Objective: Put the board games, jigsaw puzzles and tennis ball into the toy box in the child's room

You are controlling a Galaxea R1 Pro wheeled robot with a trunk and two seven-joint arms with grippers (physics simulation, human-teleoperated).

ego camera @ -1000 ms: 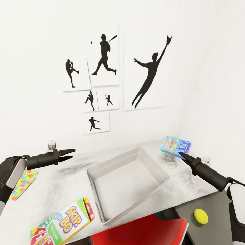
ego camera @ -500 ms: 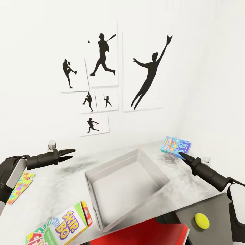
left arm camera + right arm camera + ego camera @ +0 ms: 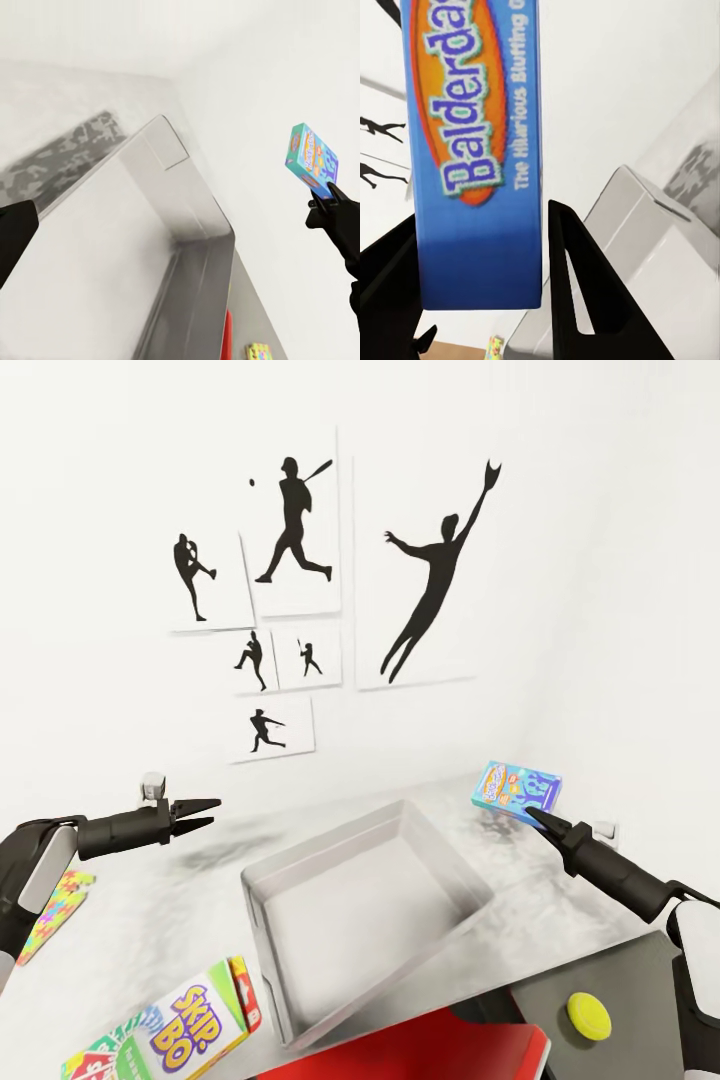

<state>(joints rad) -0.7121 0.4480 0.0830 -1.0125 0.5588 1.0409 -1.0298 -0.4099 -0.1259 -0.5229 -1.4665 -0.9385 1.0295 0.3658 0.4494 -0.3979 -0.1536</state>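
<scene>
Head view: the right claw [image 3: 530, 816] grips the blue Balderdash board game [image 3: 516, 788], held in the air beyond the far right corner of the empty toy box [image 3: 268, 922] on the tabletop [image 3: 160, 920]. The left claw [image 3: 205, 811] hovers wide open, holding nothing.

In my right pincer [image 3: 531, 815]: blue box [image 3: 516, 788], orange oval logo. Below it: light grey toy box [image 3: 300, 865]. Beside my left pincer [image 3: 203, 811]: multicoloured jigsaw puzzle [image 3: 48, 912].

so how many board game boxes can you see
2: the Balderdash box held in the right pincer above the table, and the Skip-Bo box on the table's near edge. Others may be hidden.
</scene>
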